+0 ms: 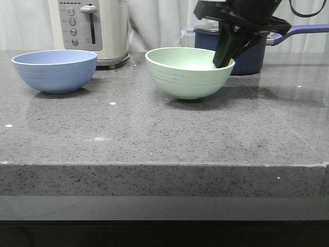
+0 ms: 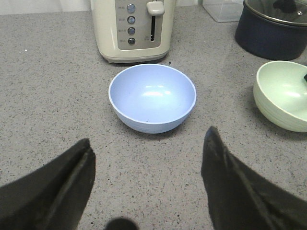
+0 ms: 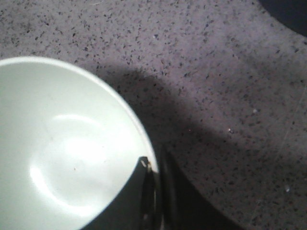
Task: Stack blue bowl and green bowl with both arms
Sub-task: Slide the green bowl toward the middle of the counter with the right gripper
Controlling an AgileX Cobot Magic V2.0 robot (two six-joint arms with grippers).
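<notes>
The right gripper [image 3: 154, 191] is clamped on the rim of the green bowl [image 1: 189, 72] — one finger inside the wall, the other outside, pressed close on either side of the edge. In the front view it reaches down from above onto the bowl's right rim, and the bowl sits on the counter [image 1: 154, 134] near the middle, in front of a navy saucepan [image 1: 247, 49].

The left gripper [image 2: 148, 187] hangs with its fingers [image 2: 57, 191] spread wide and nothing between them — above the bare counter, short of the blue bowl [image 2: 152, 98]. That bowl stands upright on the counter's left side, just in front of a cream toaster [image 2: 134, 28] and well apart from the green one.
</notes>
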